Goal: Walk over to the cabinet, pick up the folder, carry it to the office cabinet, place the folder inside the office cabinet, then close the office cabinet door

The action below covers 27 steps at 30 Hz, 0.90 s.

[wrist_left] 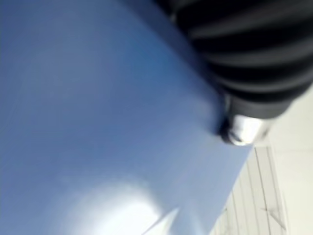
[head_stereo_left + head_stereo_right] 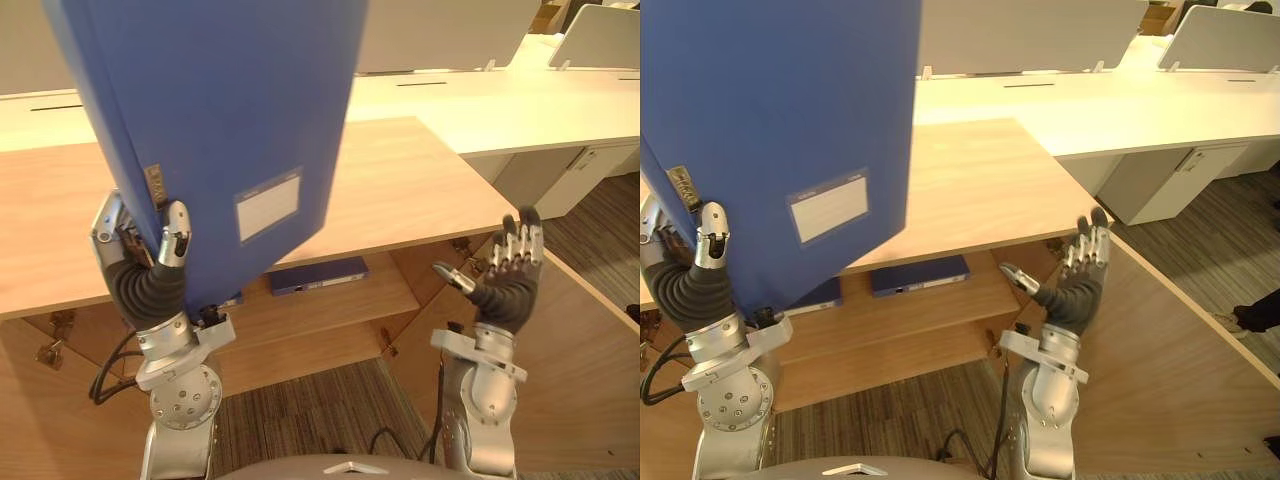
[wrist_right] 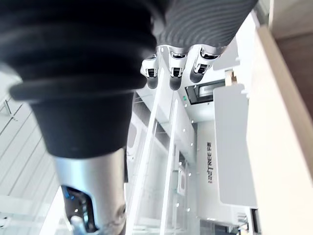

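Our left hand (image 2: pixel 165 255) grips the blue folder (image 2: pixel 220 120) near its lower corner, thumb on the front face and fingers wrapped behind the spine. The folder stands tilted and raised in front of us, above the wooden bench (image 2: pixel 400 190) and clear of it. Our right hand (image 2: pixel 505 280) is empty, fingers straight and spread, lifted just beside the open cabinet door (image 2: pixel 590 360).

We judge the step in hand to be bringing the right hand to the folder to grip it too. To shelve it well after that, we should lower the folder below the bench edge before pushing it forward, since it could catch on the overhang. We should also turn it flatter so it slides onto the shelf (image 2: pixel 340 300), and loosen the grip only once the shelf bears its weight. The right hand is best brought to the folder's free side to share the hold.

By our count there is one folder in the hand, with one white label (image 2: pixel 268 203). One dark blue folder (image 2: pixel 320 275) lies flat on the shelf, with perhaps the edge of a second beside it, though we cannot tell. We see one shelf and two hands.
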Available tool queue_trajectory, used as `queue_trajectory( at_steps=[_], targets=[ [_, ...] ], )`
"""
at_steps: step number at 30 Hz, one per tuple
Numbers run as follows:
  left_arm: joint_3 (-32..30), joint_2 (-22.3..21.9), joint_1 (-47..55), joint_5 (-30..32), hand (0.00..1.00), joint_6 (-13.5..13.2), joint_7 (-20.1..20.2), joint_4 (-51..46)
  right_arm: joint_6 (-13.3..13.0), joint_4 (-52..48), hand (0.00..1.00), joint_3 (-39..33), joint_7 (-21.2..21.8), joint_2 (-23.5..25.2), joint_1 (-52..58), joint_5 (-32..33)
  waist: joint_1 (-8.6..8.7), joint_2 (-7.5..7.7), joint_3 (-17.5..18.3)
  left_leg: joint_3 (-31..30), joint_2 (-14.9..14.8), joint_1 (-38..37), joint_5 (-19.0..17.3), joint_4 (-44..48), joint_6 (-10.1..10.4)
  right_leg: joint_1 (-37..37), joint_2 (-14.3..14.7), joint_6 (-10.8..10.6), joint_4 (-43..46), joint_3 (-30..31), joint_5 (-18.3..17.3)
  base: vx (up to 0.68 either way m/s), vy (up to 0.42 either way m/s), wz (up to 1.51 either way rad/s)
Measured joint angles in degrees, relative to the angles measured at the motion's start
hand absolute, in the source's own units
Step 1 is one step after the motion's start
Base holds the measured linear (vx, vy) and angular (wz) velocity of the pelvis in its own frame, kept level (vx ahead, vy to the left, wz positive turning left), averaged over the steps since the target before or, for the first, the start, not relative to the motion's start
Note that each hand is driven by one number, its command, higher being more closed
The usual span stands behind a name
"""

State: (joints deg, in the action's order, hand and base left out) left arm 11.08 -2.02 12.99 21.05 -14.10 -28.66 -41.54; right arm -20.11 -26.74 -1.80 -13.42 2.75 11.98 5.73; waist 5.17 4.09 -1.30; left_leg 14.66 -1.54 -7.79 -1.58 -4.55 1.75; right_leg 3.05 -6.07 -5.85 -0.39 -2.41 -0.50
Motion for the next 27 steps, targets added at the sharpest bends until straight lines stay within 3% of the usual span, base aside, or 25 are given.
queue_trajectory(
  at_steps=[6, 9, 21, 27],
  targets=[
    [2.44, 1.12, -0.7, -5.75, 1.0, -2.75, 3.29, 2.0, -1.01, 0.02, 0.0, 3.28, 8.56, -1.48, -6.13, 12.41, -0.82, 0.05, 0.04, -0.64, 0.01, 0.59, 0.03, 0.0, -0.04, 0.01, -0.13, -0.14, 0.01, -0.4, 0.11, -0.02, -0.017, 0.05],
    [2.9, 1.6, -0.92, -7.89, 1.0, -2.89, 4.87, 3.17, -1.01, 0.19, 0.0, 3.32, 10.39, -1.8, -7.59, 15.45, -1.26, 0.07, 0.04, -1.18, 0.01, 0.79, 0.09, -0.02, -0.13, 0.08, -0.34, -0.15, 0.0, -1.05, 0.11, -0.02, -0.021, 0.09],
    [4.5, 3.91, -2.32, -11.94, 1.0, -4.08, 10.75, 6.83, -0.77, 3.2, 0.0, 3.17, 14.46, -5.85, -12.67, 19.87, -1.76, 0.27, 0.18, -2.43, 0.36, 1.75, 0.48, -0.36, -0.66, -0.01, -0.81, -0.57, 0.04, -1.69, 0.58, -0.04, -0.019, 0.06],
    [6.19, 4.37, -2.81, -11.92, 1.0, -4.09, 14.27, 7.63, 1.11, 4.22, 0.0, 3.01, 17.23, -7.89, -12.81, 19.87, -1.67, 0.3, 0.22, -3.66, 0.44, 2.46, 1.36, -0.33, -0.83, -0.5, -0.8, -0.53, 0.03, -2.98, 0.96, -0.03, -0.033, 0.1]
  ],
)
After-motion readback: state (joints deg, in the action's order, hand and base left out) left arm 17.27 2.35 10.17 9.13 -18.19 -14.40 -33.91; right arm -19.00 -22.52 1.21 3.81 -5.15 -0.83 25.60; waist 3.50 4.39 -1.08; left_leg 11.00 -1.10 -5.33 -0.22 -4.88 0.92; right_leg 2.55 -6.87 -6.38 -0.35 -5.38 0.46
